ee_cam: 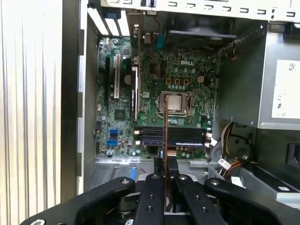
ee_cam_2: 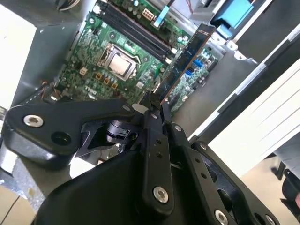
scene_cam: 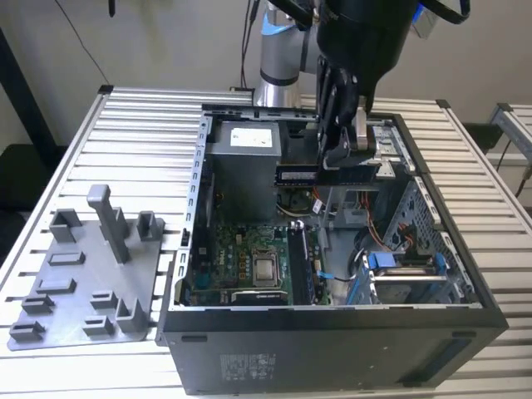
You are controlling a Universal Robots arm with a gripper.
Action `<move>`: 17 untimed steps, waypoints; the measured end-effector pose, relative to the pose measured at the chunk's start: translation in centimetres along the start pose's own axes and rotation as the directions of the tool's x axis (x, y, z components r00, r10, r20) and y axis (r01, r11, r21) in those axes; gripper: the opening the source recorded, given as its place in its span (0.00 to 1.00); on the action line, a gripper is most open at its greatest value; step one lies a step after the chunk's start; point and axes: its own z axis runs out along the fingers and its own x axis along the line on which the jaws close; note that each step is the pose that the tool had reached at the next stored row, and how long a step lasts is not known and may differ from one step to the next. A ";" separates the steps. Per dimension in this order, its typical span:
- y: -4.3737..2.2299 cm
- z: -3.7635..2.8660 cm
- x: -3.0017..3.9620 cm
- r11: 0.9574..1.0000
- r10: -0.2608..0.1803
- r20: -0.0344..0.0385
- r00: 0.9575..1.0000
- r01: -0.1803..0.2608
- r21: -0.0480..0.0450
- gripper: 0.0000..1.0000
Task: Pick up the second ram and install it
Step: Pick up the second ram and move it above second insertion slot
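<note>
Second ram — clamped near its middle between the fingers of the gripper, which are closed on its flat faces in both wrist views. The rest of the stick runs out from the fingertips unsupported. In the exterior view I see it roughly level above the open computer case, well clear of the motherboard, reaching from the gripper toward the exterior view's left and right. Memory slots lie below, just beside the processor socket. Key relation: the stick's long axis looks crosswise to the slots' long axis, not lined up with it — my judgement. Grey holder tray sits outside the case.
</note>
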 end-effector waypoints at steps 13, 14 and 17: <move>-1.32 -0.02 -0.01 1.000 0.000 0.000 1.000 0.000 0.000 0.14; -1.32 -0.02 -0.07 1.000 -0.001 0.000 1.000 0.001 0.000 0.14; -1.33 -0.01 -0.40 1.000 0.000 0.000 1.000 0.000 0.000 0.14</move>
